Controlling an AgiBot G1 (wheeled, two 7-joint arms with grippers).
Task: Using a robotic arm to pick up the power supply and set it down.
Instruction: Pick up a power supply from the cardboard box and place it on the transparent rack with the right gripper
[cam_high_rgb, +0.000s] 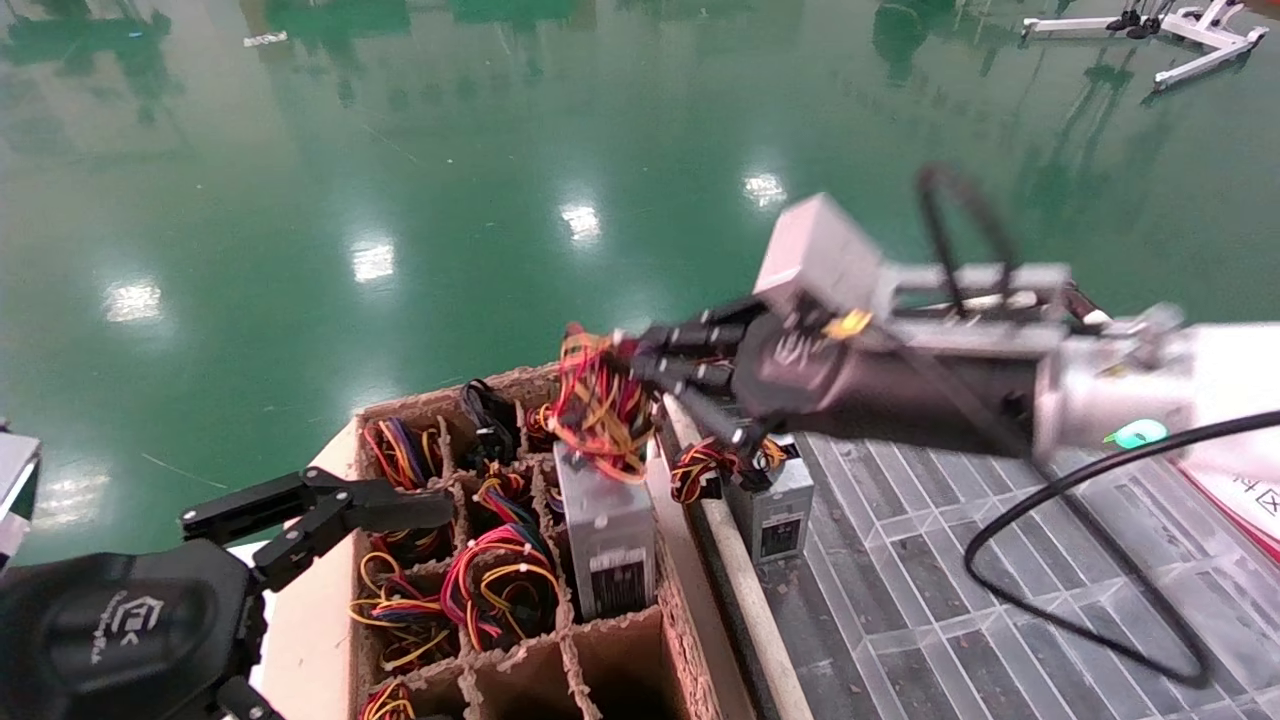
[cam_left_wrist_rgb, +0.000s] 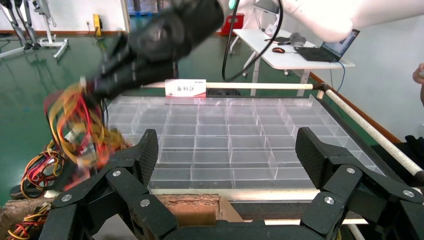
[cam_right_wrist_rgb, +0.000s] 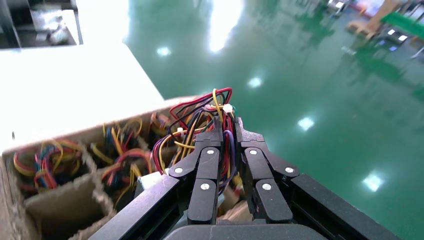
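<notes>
My right gripper (cam_high_rgb: 640, 365) clamped on wire bundle (cam_high_rgb: 598, 405) of power supply (cam_high_rgb: 606, 530); box hangs below jaws, over carton (cam_high_rgb: 520, 630) cell. Left gripper (cam_high_rgb: 400, 505) parked beside carton, jaws apart.

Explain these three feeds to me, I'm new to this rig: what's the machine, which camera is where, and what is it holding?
It is a two-armed robot. The head view looks down from its head; the other two come from wrist cameras. The right gripper, on the white-sleeved arm, is shut on the wire bundle of a power supply, a grey box in a cardboard divider box. Another supply sits beside it, at the edge of a clear compartment tray. The left gripper is open and idle beside the box.
</notes>
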